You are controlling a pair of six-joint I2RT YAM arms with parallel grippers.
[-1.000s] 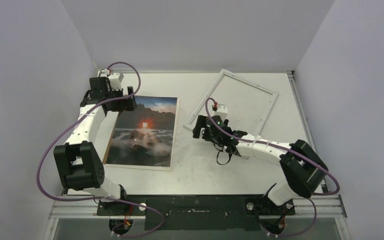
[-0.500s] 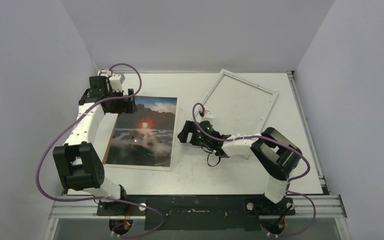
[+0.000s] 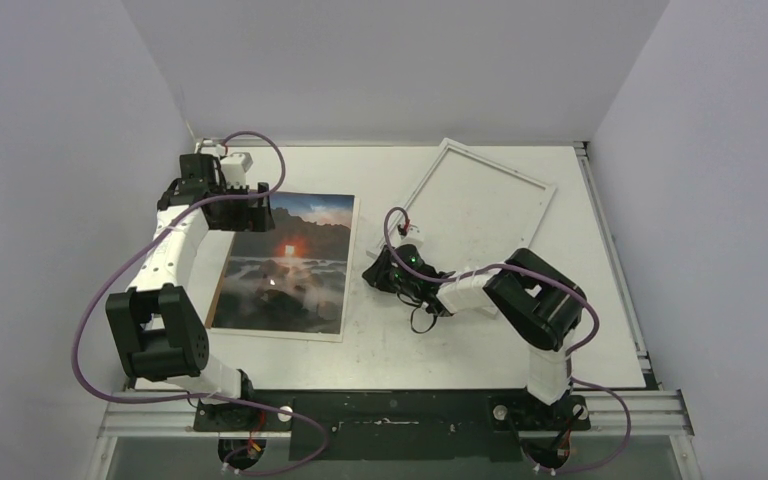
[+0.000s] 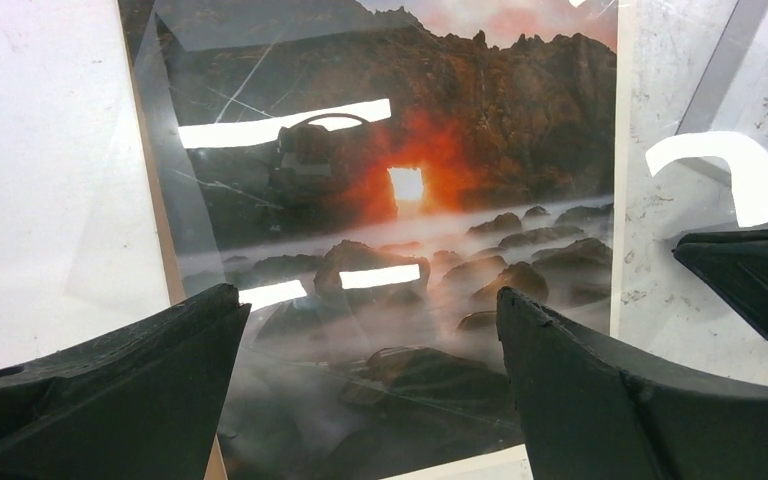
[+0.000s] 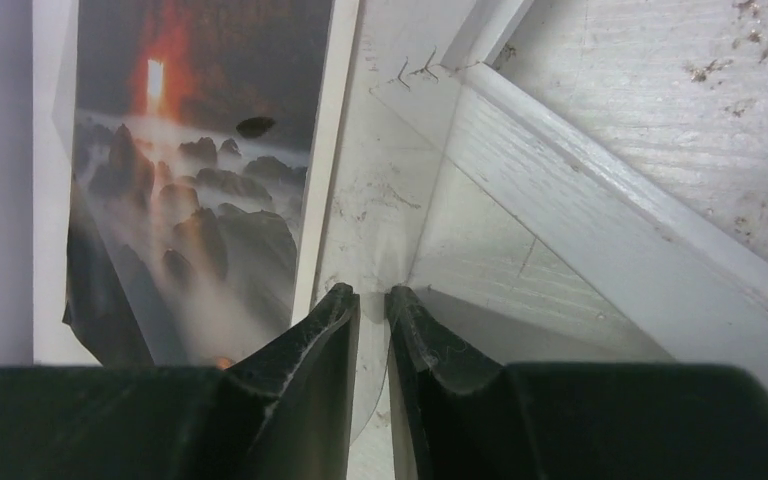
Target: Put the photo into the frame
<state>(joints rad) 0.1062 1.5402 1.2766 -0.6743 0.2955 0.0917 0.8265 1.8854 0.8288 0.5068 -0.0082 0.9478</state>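
Photo (image 4: 410, 230) glossy w/ glare streaks; frame (image 5: 600, 220) matt white, grainy; table (image 3: 410, 345) scuffed matt.

Left gripper (image 4: 368, 305), jaws wide, over glossy photo (image 4: 460, 130)

There was one photo (image 3: 285, 262) and one frame (image 3: 470, 205), both on a single table (image 3: 390, 340). Two grippers showed, the left gripper (image 4: 367, 298) and the right gripper (image 5: 370, 290). Two purple cables (image 3: 80, 325) looped over the arms, one on each.
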